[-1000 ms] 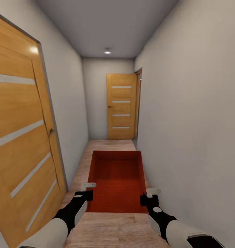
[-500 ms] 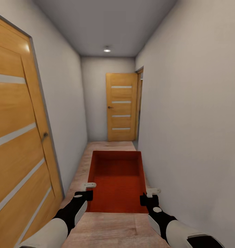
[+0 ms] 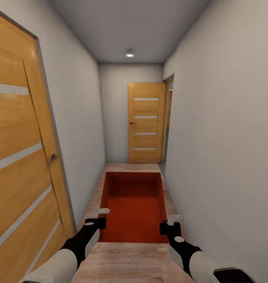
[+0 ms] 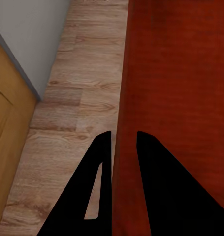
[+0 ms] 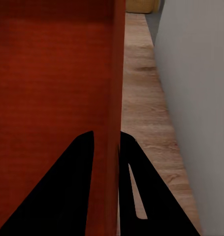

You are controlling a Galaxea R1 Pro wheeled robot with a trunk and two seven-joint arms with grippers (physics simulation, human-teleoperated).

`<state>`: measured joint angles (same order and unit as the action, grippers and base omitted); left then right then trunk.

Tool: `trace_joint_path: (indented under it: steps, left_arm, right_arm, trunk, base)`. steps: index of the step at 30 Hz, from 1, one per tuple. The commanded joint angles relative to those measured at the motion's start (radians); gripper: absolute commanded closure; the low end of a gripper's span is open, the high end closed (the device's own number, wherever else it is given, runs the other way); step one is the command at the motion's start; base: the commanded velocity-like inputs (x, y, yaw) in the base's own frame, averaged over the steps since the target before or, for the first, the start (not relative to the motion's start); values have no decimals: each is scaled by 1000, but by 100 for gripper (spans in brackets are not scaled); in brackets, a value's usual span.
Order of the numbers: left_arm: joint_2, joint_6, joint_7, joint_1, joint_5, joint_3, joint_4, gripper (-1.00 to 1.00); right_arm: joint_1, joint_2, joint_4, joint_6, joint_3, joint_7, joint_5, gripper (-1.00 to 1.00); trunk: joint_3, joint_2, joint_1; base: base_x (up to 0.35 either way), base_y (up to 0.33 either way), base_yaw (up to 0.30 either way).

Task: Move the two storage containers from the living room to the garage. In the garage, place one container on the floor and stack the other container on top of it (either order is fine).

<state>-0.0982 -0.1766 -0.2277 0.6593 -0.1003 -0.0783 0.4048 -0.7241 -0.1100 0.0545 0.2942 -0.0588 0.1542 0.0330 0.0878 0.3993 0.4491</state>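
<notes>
One storage container [image 3: 134, 206] is in view — orange-red, open side up, carried level in front of the robot over the wood plank floor [image 3: 126, 263] of a narrow corridor. Two wooden doors show: one close along the left wall [image 3: 20, 157], one at the far end [image 3: 146, 122]. A single ceiling light [image 3: 129, 55] glows above. White walls run close on either side of the container, with a slim strip of floor between each long wall of the bin and the corridor wall. The left end effector [image 3: 100, 217] is clenched on the container's left wall, the right end effector [image 3: 170, 222] on its right wall — in each wrist view one finger sits inside the bin, one outside.
</notes>
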Motion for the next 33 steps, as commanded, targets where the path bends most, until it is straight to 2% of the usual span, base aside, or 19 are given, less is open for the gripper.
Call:
trace_joint_path:
  steps: [1, 33]
  left_arm:
    - [5, 58, -36, 0, 16, 37, 5, 100]
    - [6, 58, -36, 0, 16, 38, 6, 100]
  right_arm:
    - [0, 0, -1, -1, 54, -18, 13, 100]
    - [0, 0, -1, -3, 54, -18, 13, 100]
  trunk:
    - [0, 1, 1]
    - [0, 1, 1]
  base:
    - [322, 0, 26]
    - [322, 0, 2]
